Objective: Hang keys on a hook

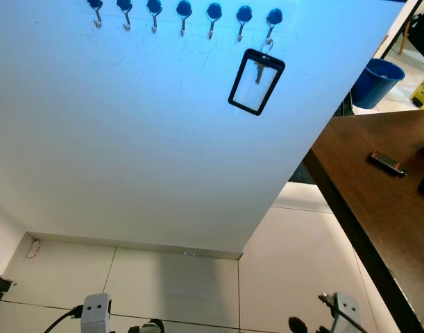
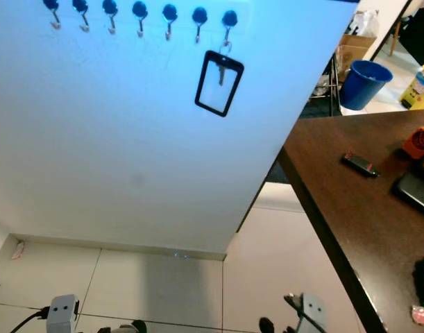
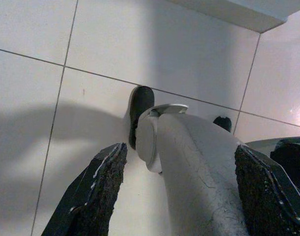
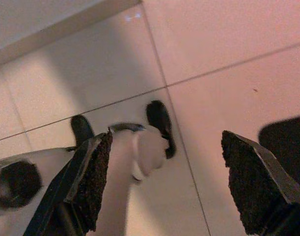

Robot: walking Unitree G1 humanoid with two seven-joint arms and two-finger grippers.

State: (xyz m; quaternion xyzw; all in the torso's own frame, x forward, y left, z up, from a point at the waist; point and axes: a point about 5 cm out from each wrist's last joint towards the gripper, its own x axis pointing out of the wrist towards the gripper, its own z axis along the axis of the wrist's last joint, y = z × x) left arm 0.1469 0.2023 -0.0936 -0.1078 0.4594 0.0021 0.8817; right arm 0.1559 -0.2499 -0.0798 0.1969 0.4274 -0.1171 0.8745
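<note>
A row of several dark-headed hooks [image 1: 184,11] runs along the top of the white wall. From the rightmost hook [image 1: 273,19] hang the keys on a black rectangular card holder [image 1: 256,82]. Both arms hang low. My left gripper [image 3: 177,196] points down at the tiled floor, open, with nothing between its fingers [image 3: 93,194]. My right gripper [image 4: 164,182] is likewise open over the floor, its pads [image 4: 95,179] wide apart and empty. The robot's own leg and foot show between the fingers in both wrist views.
A dark brown table [image 2: 364,222] stands to the right, with a small black device [image 2: 359,164], an orange object [image 2: 420,142] and other items on it. A blue bucket [image 2: 363,83] sits on the floor behind it. Pale floor tiles [image 1: 177,284] lie below the wall.
</note>
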